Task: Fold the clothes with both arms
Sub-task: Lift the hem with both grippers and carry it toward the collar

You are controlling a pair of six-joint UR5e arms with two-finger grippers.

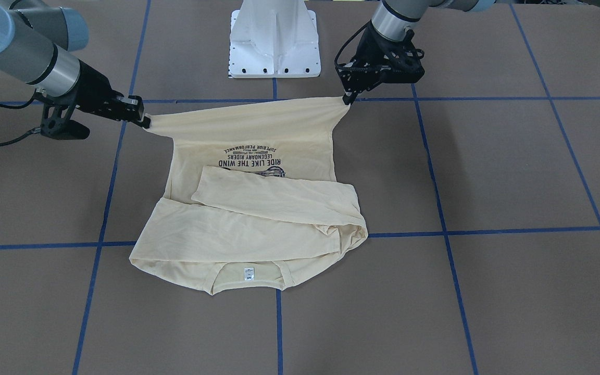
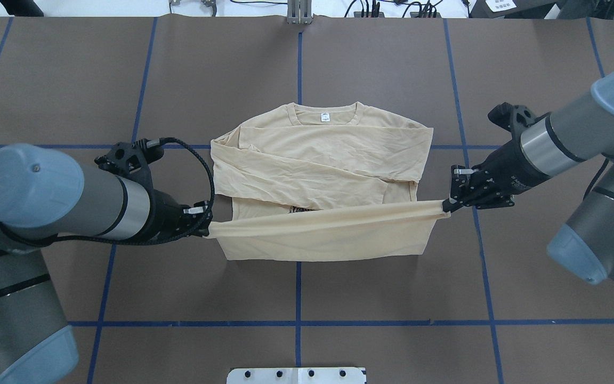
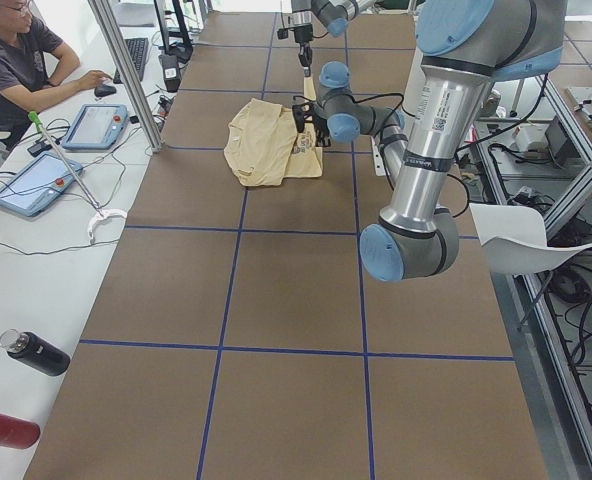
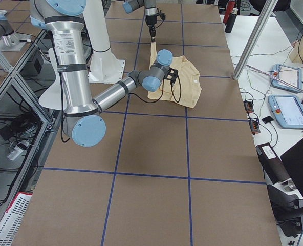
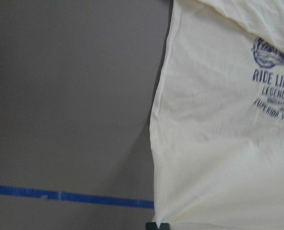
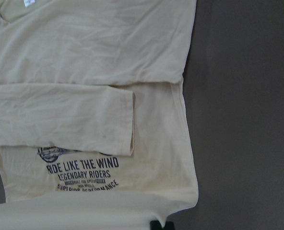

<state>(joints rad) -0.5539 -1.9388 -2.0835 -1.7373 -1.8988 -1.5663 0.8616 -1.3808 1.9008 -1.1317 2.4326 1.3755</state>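
The cream-yellow shirt [image 1: 258, 219] [image 2: 317, 154] lies print side up on the brown table. Both long sleeves are folded across its chest, and the white neck label [image 2: 325, 117] is on the side away from the robot. The navy print [image 1: 253, 156] [image 6: 82, 172] shows partly below the sleeves. My left gripper [image 2: 205, 224] [image 1: 349, 99] is shut on one corner of the bottom hem. My right gripper [image 2: 448, 205] [image 1: 145, 122] is shut on the other corner. The hem is raised and stretched taut between them. The wrist views show the hem corners [image 5: 157, 218] [image 6: 171, 211] at their lower edges.
The white pedestal base [image 1: 274, 41] stands on the robot's side of the shirt. Blue tape lines [image 2: 298, 277] mark a grid on the table. In the left side view a seated operator [image 3: 16, 60], tablets [image 3: 31, 183] and bottles [image 3: 36, 353] are beside the table.
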